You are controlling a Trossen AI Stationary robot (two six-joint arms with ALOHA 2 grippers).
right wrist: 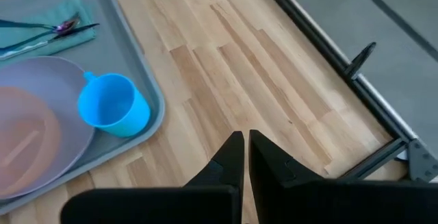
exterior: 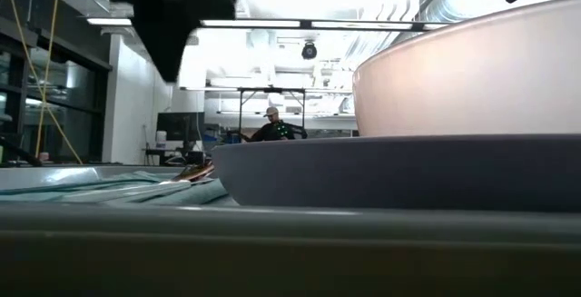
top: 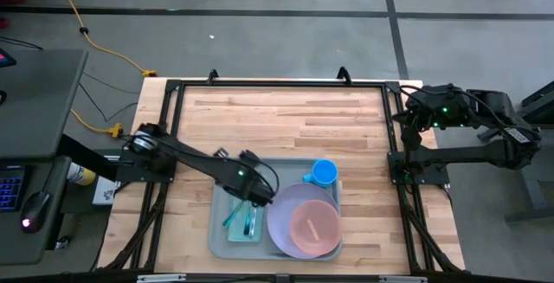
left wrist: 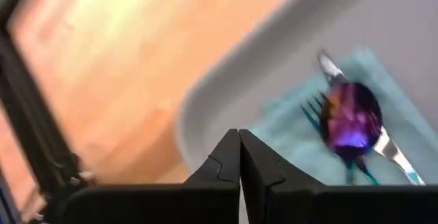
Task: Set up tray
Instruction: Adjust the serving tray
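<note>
Left jaws: I see the left gripper [top: 252,203] low over the tray's left part, its fingers [left wrist: 226,166] nearly pressed together with a hairline gap, pinching nothing.
Under the left jaws: a teal napkin [left wrist: 383,135] lies flat in the tray, carrying a spoon [left wrist: 350,118] with an iridescent purple bowl and a teal-handled fork [left wrist: 316,109] just beside it.
Right jaws: the right gripper [right wrist: 241,157] is pressed shut and empty, parked above bare wood at the tabletop's far right corner, well apart from the tray.
Tray: the tray [top: 220,240] sits on the tabletop [top: 286,118] at the near edge, about centred between the arms.
Plate: a round lavender plate [top: 281,221] fills the tray's right part, with a pink bowl [top: 313,227] resting on it.
Cup: a blue cup [top: 324,172] stands upright in the tray's far right corner, just beside the plate, handle toward the left arm.
Room: in the low view I can make out a person [exterior: 271,126] far behind the tabletop.
</note>
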